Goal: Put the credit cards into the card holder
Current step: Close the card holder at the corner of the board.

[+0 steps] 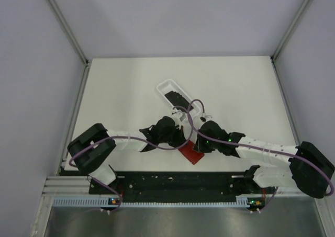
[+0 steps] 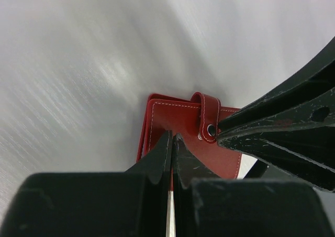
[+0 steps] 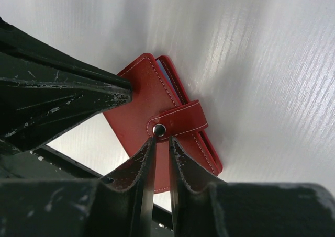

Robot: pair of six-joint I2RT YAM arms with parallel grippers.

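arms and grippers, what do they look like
The left arm and right arm: white links, bulky black joints, a purple cable along each, green lights on the right. The left gripper and right gripper: black tapering fingers, scuffed.

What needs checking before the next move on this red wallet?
1. Card holder closed, snap tab fastened: not ok.
2. Left gripper shut at the holder's edge: ok.
3. Right gripper tips at the snap tab: ok.
4. Right gripper actually pinching the tab: cannot tell.
5. Credit cards in the white tray, none loaded: not ok.
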